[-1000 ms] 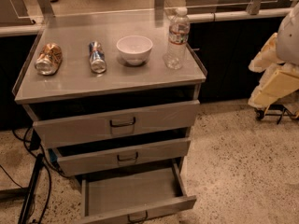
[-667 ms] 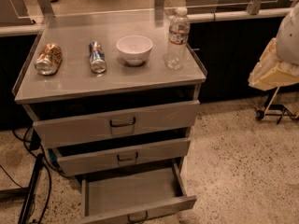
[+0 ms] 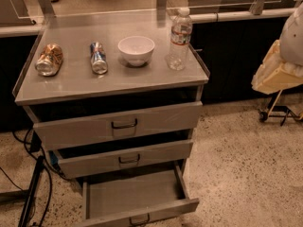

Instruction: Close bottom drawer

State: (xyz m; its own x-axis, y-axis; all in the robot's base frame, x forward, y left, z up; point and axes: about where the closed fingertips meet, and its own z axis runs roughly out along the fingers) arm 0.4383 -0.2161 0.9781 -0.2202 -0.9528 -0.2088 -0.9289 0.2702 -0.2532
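At the foot of the grey cabinet (image 3: 113,86), the bottom drawer (image 3: 135,200) stands pulled far out over the speckled floor (image 3: 246,174), its shallow tray bare and its small dark handle (image 3: 139,219) at the centre of the low front. Above it the middle drawer (image 3: 123,159) and the top drawer (image 3: 118,126) each sit slightly open. On the cabinet top lie a crushed can (image 3: 49,59) and a second can (image 3: 98,58), with a white bowl (image 3: 136,49) and an upright water bottle (image 3: 180,39) to their right. Off at the right edge the gripper (image 3: 277,77) hangs well apart from the drawers, above a wheeled stand (image 3: 279,111); it is pressed together. Dark cables (image 3: 33,197) trail on the left.
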